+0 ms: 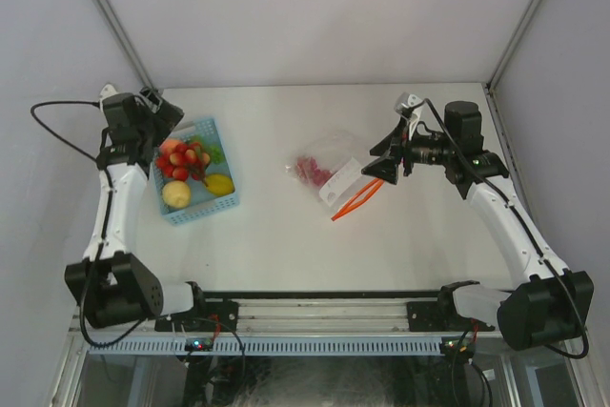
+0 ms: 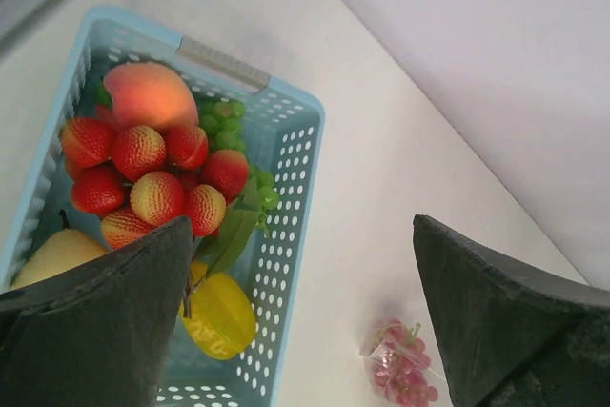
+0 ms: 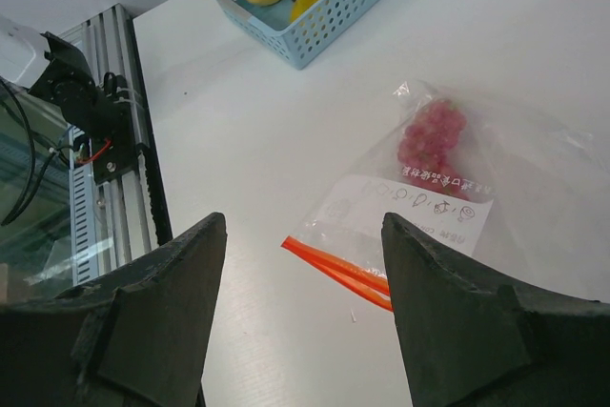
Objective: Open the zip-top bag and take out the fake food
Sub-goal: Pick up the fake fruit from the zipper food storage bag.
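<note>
1. Black right pincer (image 3: pixel 303 235), its two fingers spread wide and holding nothing, hovers high over the white desk (image 3: pixel 248 121), near the red-orange zip strip (image 3: pixel 335 269) of the clear crinkly plastic zip-top bag (image 3: pixel 534 197).
2. The bag lies flat near the desk's middle. A white label patch (image 3: pixel 405 207) sits beside the strip, and one cluster of dark-pink plastic grapes (image 3: pixel 431 140) is inside.
3. Risk: the strip lies flat on the desk, so closing fingers may skid over it or pinch both lips together, leaving the bag sealed.
4. Risk: nothing pins the bag. Light film on a smooth desk would likely slide or lift whole when tugged.
5. Black left pincer (image 2: pixel 300 235), spread wider and empty, hangs well apart over the light-blue slotted plastic basket (image 2: pixel 295 235) of red strawberries (image 2: pixel 143 173) and other fruit. It looks too far away to brace the bag.
6. Risk: seizing the grapes through the plastic would trap film with them.
</note>
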{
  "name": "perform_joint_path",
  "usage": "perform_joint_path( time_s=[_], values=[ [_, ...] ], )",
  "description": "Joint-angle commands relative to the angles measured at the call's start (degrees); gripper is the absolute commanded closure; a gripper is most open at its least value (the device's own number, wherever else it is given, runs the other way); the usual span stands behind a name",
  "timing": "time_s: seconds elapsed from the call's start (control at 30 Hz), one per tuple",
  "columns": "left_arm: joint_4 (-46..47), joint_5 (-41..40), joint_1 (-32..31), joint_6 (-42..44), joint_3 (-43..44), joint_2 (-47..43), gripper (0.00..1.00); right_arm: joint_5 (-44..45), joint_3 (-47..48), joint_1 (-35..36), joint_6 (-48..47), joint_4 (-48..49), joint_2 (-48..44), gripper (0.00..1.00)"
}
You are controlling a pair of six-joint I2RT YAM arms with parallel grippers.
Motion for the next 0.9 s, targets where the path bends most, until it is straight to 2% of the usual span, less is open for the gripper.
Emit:
perform_joint_path(
  time_s=[0.0, 0.27, 0.4, 0.63, 0.73, 0.87],
  values=[
    [5.43, 1.93, 0.54, 5.61, -5.61, -8.74, 0.0, -1.87, 1.57, -0.25, -2.16, 0.19, -1.68, 0.34],
    [15.09, 2.97, 1.51, -1.46, -15.4, -20.93, 0.0, -2.5, 1.49, 0.06, -11.14, -3.39, -4.79, 0.34],
    [21.15, 9.86, 1.68, -2.0, -18.21, -23.36, 0.0, -2.62, 1.48, 0.02, -16.52, -6.02, -5.93, 0.34],
    [22.08, 18.58, 1.32, -4.71, -20.67, -24.56, 0.0, -4.41, 1.48, 0.13, -27.83, -12.1, -7.22, 0.34],
    [22.5, 19.31, -0.44, -4.63, -22.15, -26.23, 0.0, -4.83, 1.48, 0.48, -32.24, -14.7, -7.68, 0.34],
    [22.66, 17.61, -5.94, -3.38, -23.39, -27.73, 0.02, -4.29, 1.51, 1.04, -36.17, -17.36, -8.2, 0.34]
  ],
)
